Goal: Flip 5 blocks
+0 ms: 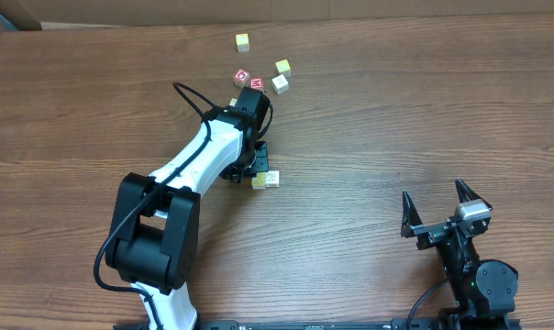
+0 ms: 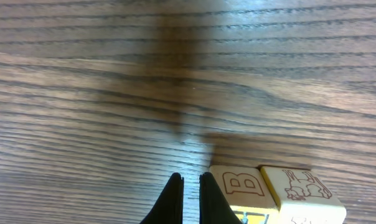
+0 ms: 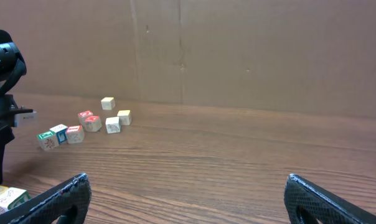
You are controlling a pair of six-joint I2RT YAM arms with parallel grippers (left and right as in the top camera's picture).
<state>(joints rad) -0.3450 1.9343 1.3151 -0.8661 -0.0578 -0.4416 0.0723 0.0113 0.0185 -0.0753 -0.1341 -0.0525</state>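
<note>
"Sitting where, the left claw (image 2: 191,183)?"
"Pinched shut, empty, just beside the B block (image 2: 241,185) (cream neighbour (image 2: 300,186) touching it). A sideways nudge may slide both, unflipped."
"Right claw (image 1: 433,192)?"
"Wide, well apart from that block."

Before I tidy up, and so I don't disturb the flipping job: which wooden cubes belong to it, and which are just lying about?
Job: green-faced wooden cube; whitish cube with blue; red-framed cube; pale cream cube; plain yellow cube.

Lying about: red-lettered "D" cube; red-lettered "M" cube; lone pale-yellow cube; cream "B" cube and picture cube by the shut left gripper, role unclear.
</note>
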